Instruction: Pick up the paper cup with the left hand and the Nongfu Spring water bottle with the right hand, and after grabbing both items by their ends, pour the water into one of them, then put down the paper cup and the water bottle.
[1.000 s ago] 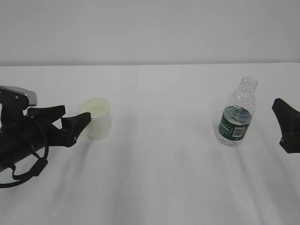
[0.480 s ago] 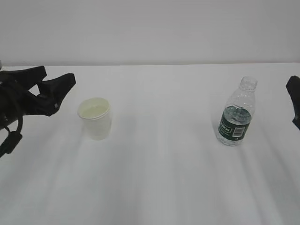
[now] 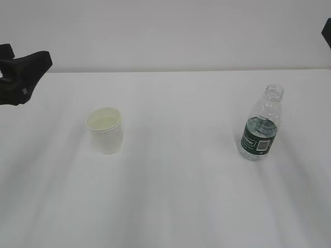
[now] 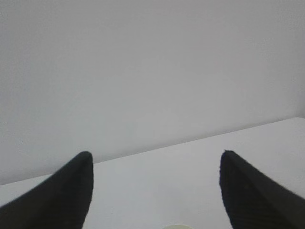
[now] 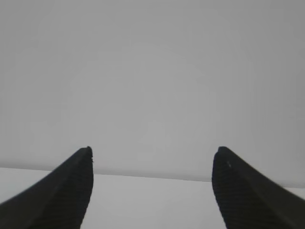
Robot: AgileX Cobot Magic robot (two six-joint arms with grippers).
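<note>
both grippers stand wide and empty: left hand (image 4: 155,164), right hand (image 5: 152,160). only the exterior view shows the paper cup (image 3: 105,130) upright, well right of and below the left hand (image 3: 23,72), and the nongfu spring water bottle (image 3: 262,124) upright, below the right hand's tip (image 3: 327,28). left wrist view catches only the cup's rim (image 4: 177,226) between its fingers.

I seem to be working in a bare test room or lab: a plain white table (image 3: 170,206) runs back to a blank pale grey wall (image 3: 170,31), with no furniture or decoration. On it stand only a paper cup (image 3: 106,130) and an uncapped water bottle (image 3: 261,124), set well apart like staged props
</note>
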